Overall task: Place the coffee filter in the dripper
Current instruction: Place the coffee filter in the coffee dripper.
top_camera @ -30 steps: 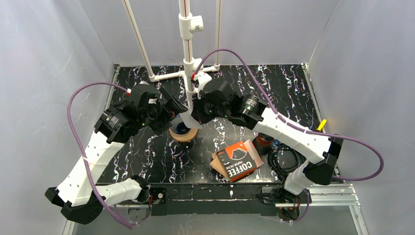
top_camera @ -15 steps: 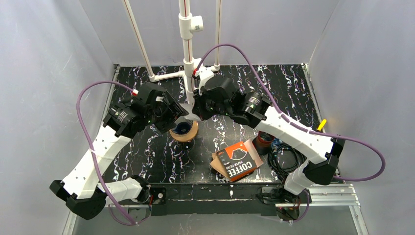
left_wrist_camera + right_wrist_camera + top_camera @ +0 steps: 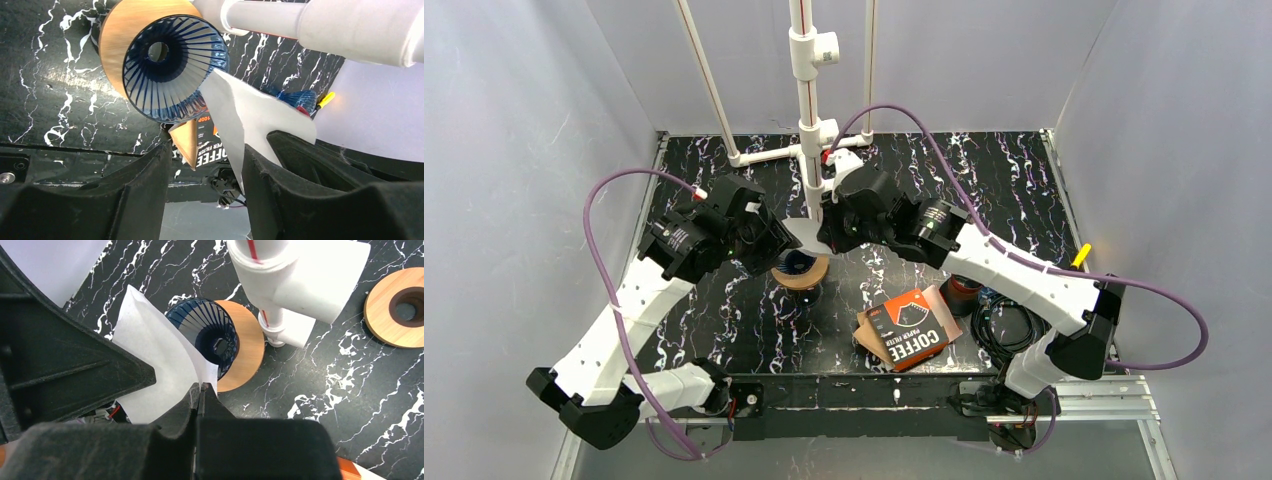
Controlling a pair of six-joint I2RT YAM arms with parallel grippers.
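The right claw (image 3: 202,390) is clamped on one edge of the paper filter (image 3: 160,360), holding it just above the blue dripper (image 3: 205,332) so the paper can go down into the ribbed mouth; the filter is not yet seated. The left claw (image 3: 218,142) has its jaws apart with the filter's free edge at the gap, probably placed to take that edge and spread the fold; the dripper stands on a wooden ring (image 3: 112,45).
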